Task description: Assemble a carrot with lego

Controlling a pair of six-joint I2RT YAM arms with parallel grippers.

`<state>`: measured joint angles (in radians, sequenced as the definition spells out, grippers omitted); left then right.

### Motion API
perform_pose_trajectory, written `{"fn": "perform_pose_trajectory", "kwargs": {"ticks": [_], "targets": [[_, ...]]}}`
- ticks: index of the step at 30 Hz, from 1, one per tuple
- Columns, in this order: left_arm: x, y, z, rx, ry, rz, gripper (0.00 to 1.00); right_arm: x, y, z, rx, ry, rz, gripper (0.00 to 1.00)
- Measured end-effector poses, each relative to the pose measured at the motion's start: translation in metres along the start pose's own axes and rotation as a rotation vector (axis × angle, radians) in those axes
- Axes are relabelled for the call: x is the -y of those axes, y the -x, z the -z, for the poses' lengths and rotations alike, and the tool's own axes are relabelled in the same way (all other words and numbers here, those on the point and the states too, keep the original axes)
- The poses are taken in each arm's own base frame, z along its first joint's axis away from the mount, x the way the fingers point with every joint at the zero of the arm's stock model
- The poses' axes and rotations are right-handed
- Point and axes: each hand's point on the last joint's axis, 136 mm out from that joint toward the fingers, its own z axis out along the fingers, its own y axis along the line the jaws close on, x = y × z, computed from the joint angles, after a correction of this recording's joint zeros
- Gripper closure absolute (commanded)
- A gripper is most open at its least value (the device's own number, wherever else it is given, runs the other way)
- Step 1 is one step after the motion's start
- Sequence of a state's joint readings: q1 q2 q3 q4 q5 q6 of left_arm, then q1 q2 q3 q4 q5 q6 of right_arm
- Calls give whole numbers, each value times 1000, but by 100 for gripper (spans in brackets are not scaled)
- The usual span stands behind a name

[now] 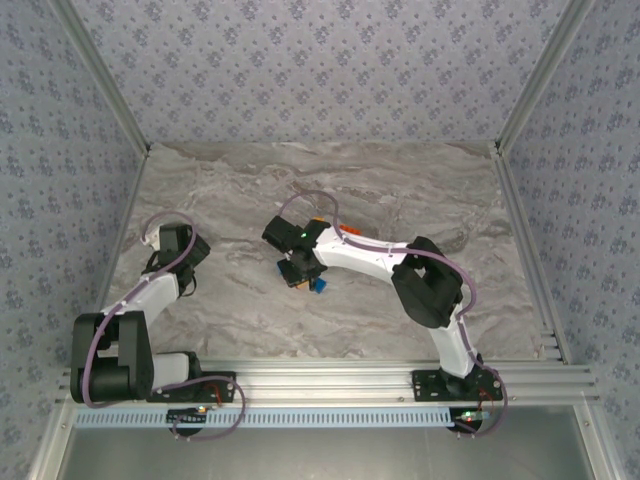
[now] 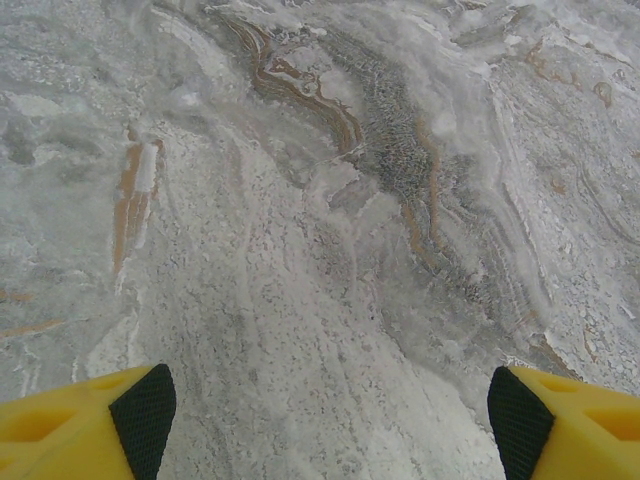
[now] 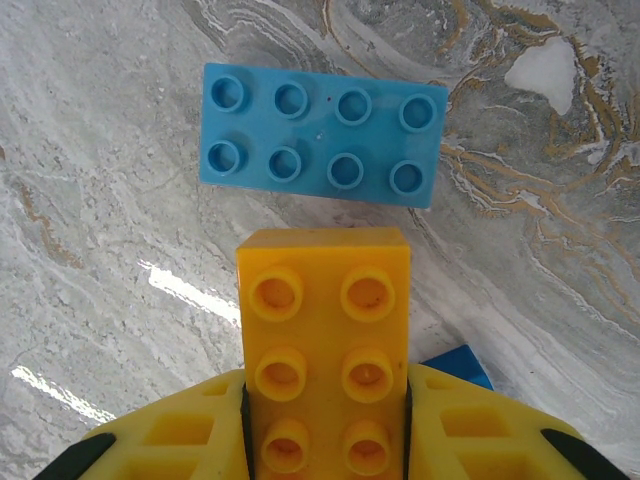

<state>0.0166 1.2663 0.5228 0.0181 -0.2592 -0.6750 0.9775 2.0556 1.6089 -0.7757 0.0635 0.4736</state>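
Right wrist view puts the orange brick (image 3: pixel 323 340) between the yellow fingers (image 3: pixel 170 440) of the right gripper (image 3: pixel 325 445). The jaws are clamped on its sides, its studs face the camera, and its free end sticks out past the fingertips. Just beyond that end lies the blue brick (image 3: pixel 322 135), a two-by-four lying flat on the table (image 3: pixel 100 250) with its studs up and its long side running across the orange brick's end. A sliver of marble shows between the two. A blue corner (image 3: pixel 460 365) peeks out from under the orange brick's right side, close to the right finger, and too little of it shows to tell what it belongs to. In the top view the right gripper (image 1: pixel 295 268) sits near the middle of the table (image 1: pixel 420 180), with a spot of orange (image 1: pixel 297 283) at its tip and a spot of blue (image 1: pixel 318 287) just beside it. Some orange-red bits (image 1: pixel 352 229) show at the far side of the forearm, too small to make out. The right arm rises from its base on the near rail (image 1: pixel 330 378) to a bent elbow, and its forearm reaches left toward the table's middle with the wrist turned down. The left arm is folded at the table's left side, its left gripper (image 1: pixel 165 240) well apart from the bricks. In the left wrist view the left gripper (image 2: pixel 330 405) has its jaws spread wide, holding nothing, with bare marble between the black pads (image 2: pixel 145 405).
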Motion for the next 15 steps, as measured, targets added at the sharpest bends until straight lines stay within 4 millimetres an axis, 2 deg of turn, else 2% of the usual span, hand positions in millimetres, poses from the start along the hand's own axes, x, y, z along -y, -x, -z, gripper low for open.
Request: {"fn": "perform_pose_trajectory", "kwargs": {"ticks": [9,15], "targets": [[0,0,0,0,0,0,16,8,1,11,-24,-16,35,72],[0,0,0,0,0,0,16,19,22,33,21,-23,69,72]]}}
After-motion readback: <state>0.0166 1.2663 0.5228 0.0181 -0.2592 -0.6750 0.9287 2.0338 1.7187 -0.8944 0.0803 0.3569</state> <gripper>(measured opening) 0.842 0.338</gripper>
